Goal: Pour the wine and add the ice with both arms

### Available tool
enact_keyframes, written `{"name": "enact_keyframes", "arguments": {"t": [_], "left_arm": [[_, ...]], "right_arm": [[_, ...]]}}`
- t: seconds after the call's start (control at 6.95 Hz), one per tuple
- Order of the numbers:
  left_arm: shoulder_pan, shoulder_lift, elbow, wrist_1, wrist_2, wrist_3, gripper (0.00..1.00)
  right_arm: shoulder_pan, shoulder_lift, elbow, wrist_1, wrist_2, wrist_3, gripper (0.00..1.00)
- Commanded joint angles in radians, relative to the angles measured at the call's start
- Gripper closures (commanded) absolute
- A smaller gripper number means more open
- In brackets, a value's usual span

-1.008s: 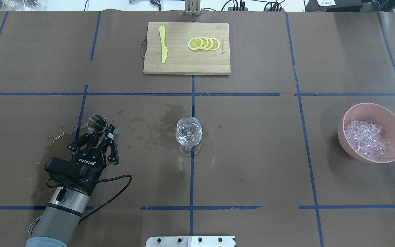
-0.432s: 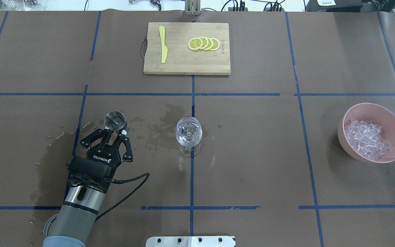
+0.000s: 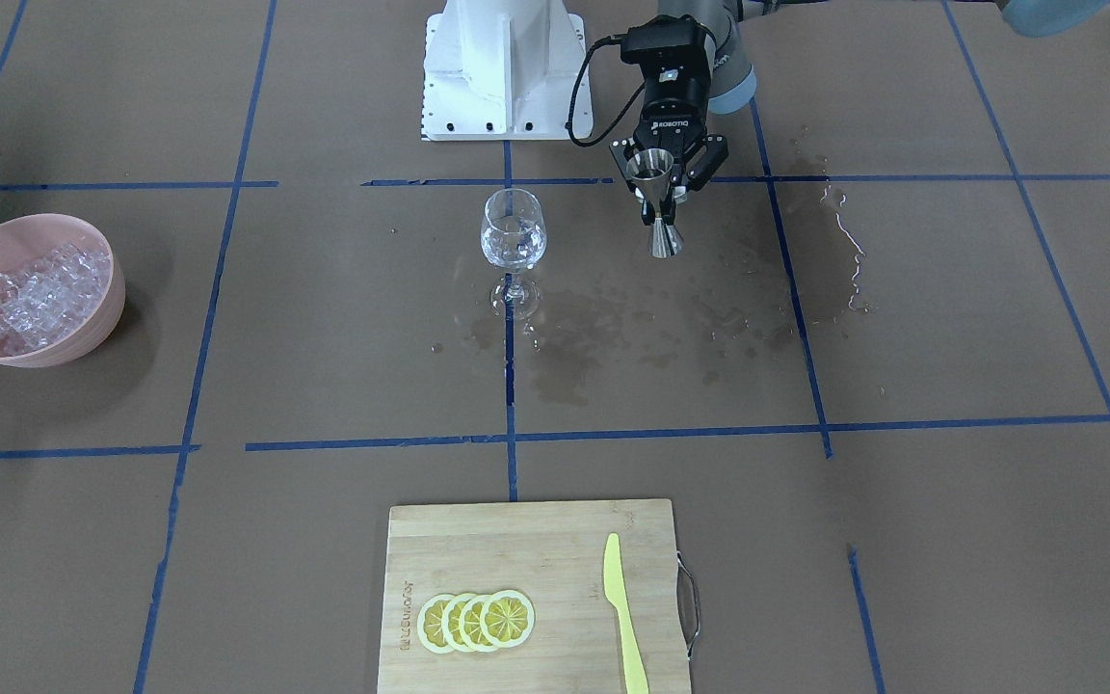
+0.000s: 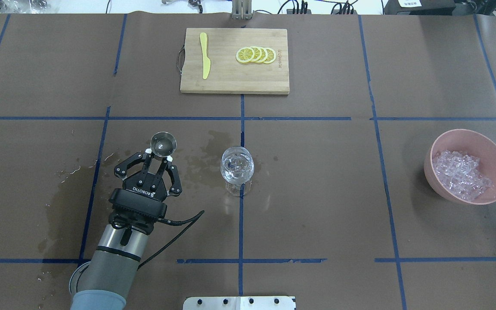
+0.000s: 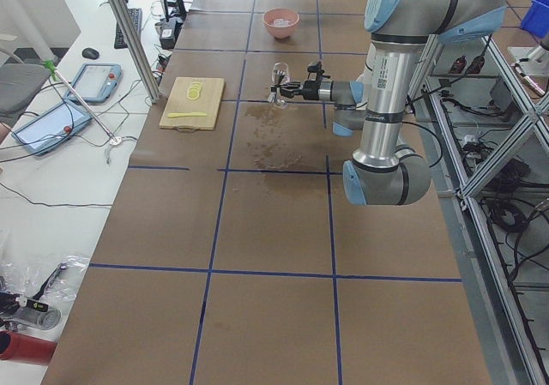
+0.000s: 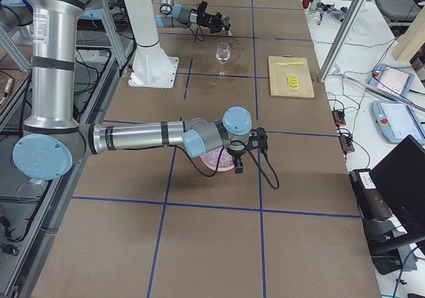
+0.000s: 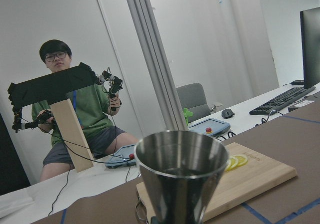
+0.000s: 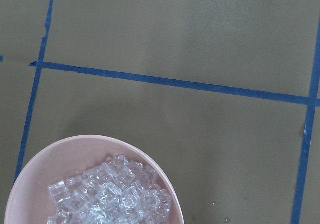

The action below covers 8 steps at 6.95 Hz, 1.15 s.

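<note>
Left claw (image 4: 157,155) grips the steel double-cone jigger (image 4: 163,144) upright; next you probably bring it over the clear stemmed wine glass (image 4: 237,165) and tilt.

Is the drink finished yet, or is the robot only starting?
Early on. Done: the metal jigger is in the left gripper. In hand: it is held upright beside the wine glass, not pouring. Left: the pour, then ice from the pink bowl, where the right arm hovers.

Ice (image 4: 461,174): clear cubes heaped in pink bowl (image 4: 491,148), near table's (image 4: 317,206) right edge. Wine glass (image 4: 237,165) upright mid-table. Left gripper (image 4: 158,155) clamps steel jigger (image 4: 163,144) upright, left of glass.
</note>
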<state>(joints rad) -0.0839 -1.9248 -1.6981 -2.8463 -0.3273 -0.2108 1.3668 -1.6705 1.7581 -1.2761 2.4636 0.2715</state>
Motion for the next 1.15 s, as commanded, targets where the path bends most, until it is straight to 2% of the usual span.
{"name": "enact_keyframes", "arguments": {"t": [0.0,0.43,0.86,1.01], "left_arm": [[0.000,-0.054,0.000,0.086,0.001,0.049,1.00],[0.000,-0.086,0.000,0.145,0.001,0.164,1.00],[0.004,-0.140,0.001,0.292,-0.002,0.185,1.00],[0.004,-0.140,0.002,0.301,-0.006,0.206,1.00]], "right_arm": [[-0.003,0.000,-0.002,0.000,-0.002,0.000,0.00],[-0.006,0.000,-0.002,0.000,0.000,0.000,0.00],[-0.006,0.000,-0.002,0.000,0.000,0.000,0.00],[-0.006,0.000,-0.002,0.000,0.000,0.000,0.00]]}}
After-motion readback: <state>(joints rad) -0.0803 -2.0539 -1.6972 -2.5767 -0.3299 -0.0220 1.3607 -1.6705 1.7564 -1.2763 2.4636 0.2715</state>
